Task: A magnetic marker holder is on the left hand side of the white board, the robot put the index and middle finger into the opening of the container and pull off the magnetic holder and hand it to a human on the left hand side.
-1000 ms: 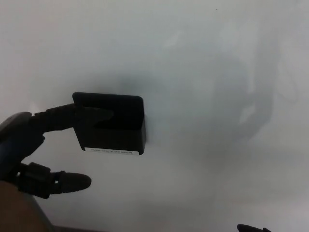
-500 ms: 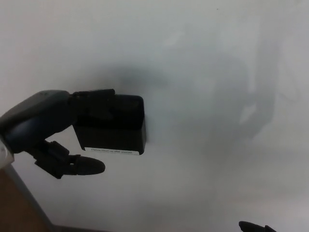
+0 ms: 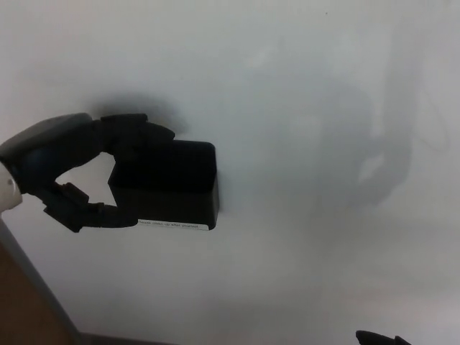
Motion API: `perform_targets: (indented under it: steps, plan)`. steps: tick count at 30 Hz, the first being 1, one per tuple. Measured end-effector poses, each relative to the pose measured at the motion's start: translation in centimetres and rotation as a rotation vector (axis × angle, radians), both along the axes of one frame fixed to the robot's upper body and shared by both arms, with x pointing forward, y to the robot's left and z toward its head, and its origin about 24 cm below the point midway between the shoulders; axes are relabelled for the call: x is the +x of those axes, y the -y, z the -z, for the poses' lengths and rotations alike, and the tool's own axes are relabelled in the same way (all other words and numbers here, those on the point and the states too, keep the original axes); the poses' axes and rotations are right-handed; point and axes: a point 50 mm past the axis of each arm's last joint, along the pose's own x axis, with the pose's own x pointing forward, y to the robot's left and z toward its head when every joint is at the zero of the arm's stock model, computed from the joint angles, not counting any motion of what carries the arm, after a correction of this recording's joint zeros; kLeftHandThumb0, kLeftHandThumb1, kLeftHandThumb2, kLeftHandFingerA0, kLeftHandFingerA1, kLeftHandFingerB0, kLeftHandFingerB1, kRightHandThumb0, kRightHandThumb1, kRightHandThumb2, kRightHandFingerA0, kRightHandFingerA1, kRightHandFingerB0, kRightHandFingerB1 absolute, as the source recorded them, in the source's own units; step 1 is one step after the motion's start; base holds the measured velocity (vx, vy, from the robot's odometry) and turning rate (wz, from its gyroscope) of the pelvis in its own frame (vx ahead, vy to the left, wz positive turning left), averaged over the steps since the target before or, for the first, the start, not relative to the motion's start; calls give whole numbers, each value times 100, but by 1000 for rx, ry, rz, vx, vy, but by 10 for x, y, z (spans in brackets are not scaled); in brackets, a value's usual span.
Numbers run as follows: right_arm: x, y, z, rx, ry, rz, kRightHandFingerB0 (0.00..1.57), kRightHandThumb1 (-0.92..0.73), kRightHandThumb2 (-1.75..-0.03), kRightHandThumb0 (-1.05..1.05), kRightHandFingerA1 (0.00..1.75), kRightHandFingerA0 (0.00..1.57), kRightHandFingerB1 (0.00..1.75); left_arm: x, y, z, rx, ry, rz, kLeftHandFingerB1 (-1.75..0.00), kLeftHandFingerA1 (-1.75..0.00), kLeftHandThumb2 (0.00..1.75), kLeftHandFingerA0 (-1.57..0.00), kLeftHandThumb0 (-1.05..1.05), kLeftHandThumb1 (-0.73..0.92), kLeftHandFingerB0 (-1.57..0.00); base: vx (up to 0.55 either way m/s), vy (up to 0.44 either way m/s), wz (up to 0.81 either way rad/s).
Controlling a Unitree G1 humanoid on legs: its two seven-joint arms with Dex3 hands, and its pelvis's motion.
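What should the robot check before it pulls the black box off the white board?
1. Left hand at the black rectangular marker holder: ok.
2. Fingers over the holder's top: ok.
3. Fingers inside the opening: cannot tell, too dark.
4. Thumb under the holder's bottom corner: ok.
5. Holder flat against the white board: ok.
6. Person waiting on the left: cannot tell, none in view.

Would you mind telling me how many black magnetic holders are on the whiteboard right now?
1. The black box-shaped magnetic marker holder sits left of centre on the white whiteboard, with the robot's black left hand wrapped around its left side. No others show; the board extends beyond the picture.
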Motion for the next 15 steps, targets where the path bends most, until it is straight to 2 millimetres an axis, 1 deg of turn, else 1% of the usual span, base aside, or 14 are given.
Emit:
perform_targets:
  steps: [3,4,11,12,14,15]
  plan:
    - [0,0,0,-2,1,0,69,-73,-62,-53,46,74,45,4,-1,1,15,-8,-12,-39,-51,86,-35,-67,41,-16,0,0,0]
    - [0,0,0,-2,1,-1,69,-74,-62,-54,46,74,45,5,-1,2,17,-10,-13,-39,-52,86,-37,-67,40,-15,0,0,0]
    - [0,0,0,-3,2,-2,69,-73,-62,-55,46,74,45,6,1,5,16,-21,-8,-39,-51,86,-36,-66,40,-15,0,0,0]
    - [0,0,0,-3,2,-2,69,-73,-62,-53,46,72,45,7,2,5,15,-22,-7,-33,-37,65,-35,-80,48,-29,0,0,0]
    - [1,0,0,-3,3,-3,69,-73,-62,-53,46,74,45,6,3,6,12,-25,-2,-33,-37,63,-35,-77,47,-30,0,0,0]
    - [1,0,0,-3,3,-4,69,-73,-62,-52,47,74,45,6,4,6,11,-26,1,-40,-51,84,-37,-66,40,-18,0,0,0]
